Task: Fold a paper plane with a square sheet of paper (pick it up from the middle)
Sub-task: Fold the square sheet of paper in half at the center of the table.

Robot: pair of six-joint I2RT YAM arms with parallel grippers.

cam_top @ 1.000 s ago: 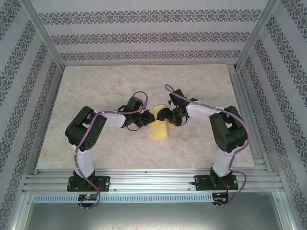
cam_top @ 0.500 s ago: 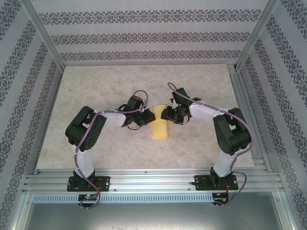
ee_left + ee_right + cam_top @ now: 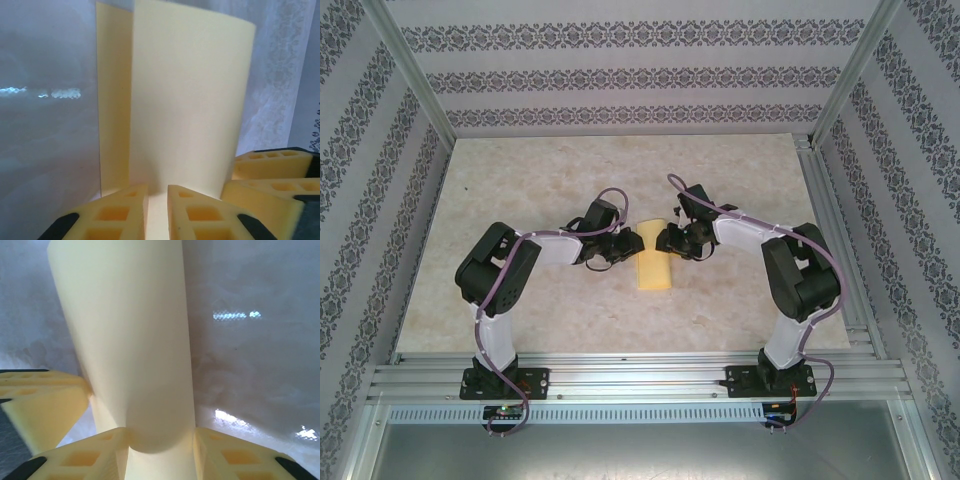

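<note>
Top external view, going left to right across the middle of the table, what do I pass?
Left arm → left gripper → paper → right gripper → right arm.

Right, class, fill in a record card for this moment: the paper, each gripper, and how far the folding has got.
Paper: pale-yellow sheet of paper, a narrow strip on the table, with one layer curling up off the other.
Left gripper: left gripper at the sheet's far half, fingers slightly open over it.
Right gripper: right gripper opposite, fingers either side of the curled layer; grip unclear.
Stage: folded over, not yet a pointed plane.
</note>
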